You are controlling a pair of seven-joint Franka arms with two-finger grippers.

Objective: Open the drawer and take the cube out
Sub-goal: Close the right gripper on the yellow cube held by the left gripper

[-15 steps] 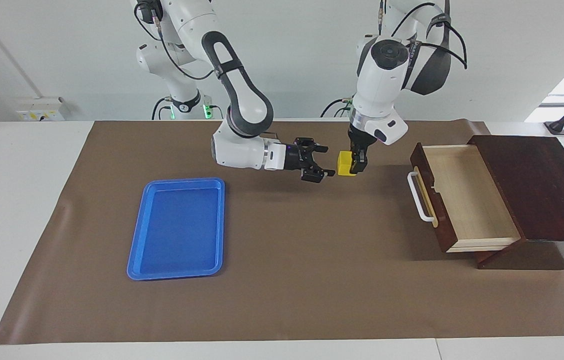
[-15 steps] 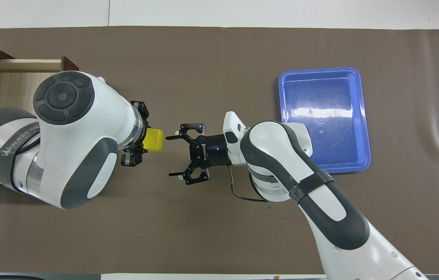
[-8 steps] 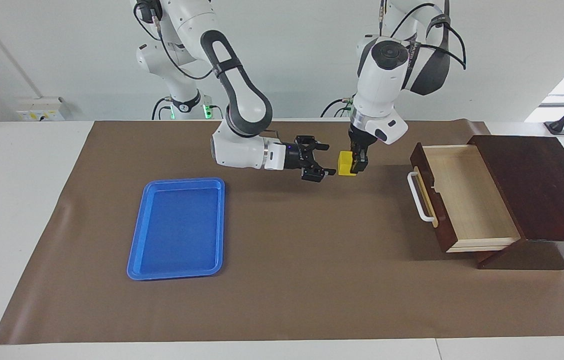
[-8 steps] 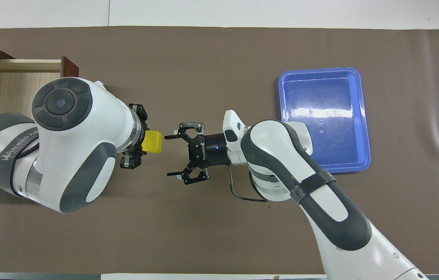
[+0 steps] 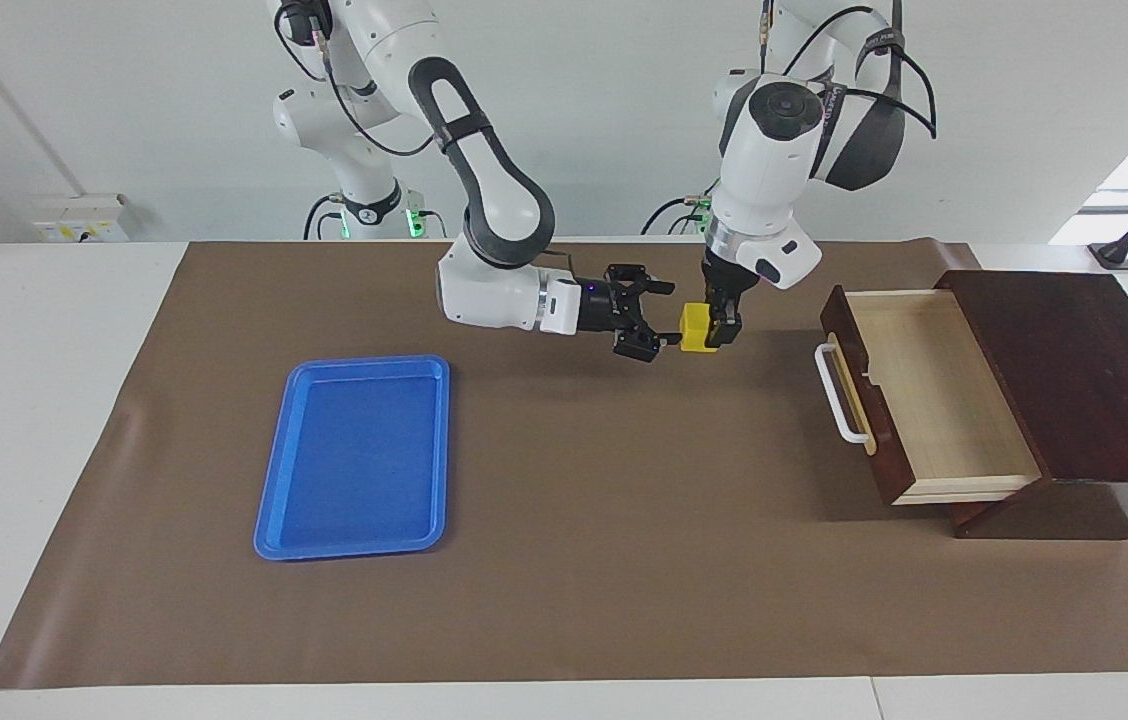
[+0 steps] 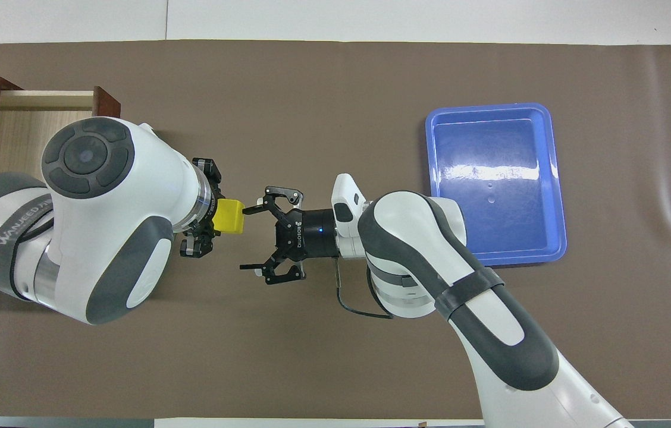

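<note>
A white wall backs the white table (image 5: 54,420), which carries a brown mat (image 5: 574,560). At the left arm's end, the dark reddish-brown wooden drawer (image 5: 924,400) with its white bar handle (image 5: 839,395) stands pulled out, its pale interior bare. The small bright-yellow cube (image 5: 695,328) is up in the air over the mat, clamped in the left pincer (image 5: 721,328), which hangs from above. The right pincer (image 5: 652,325) lies level, its fingers spread apart, tips just beside the cube (image 6: 229,216). I judge a handover is in progress. To do it well, I would bring the right pincer (image 6: 255,238) on until its fingers straddle the cube's free faces, close firmly, and only then release the left. A flat blue plastic tray (image 5: 356,457) lies toward the right arm's end.
</note>
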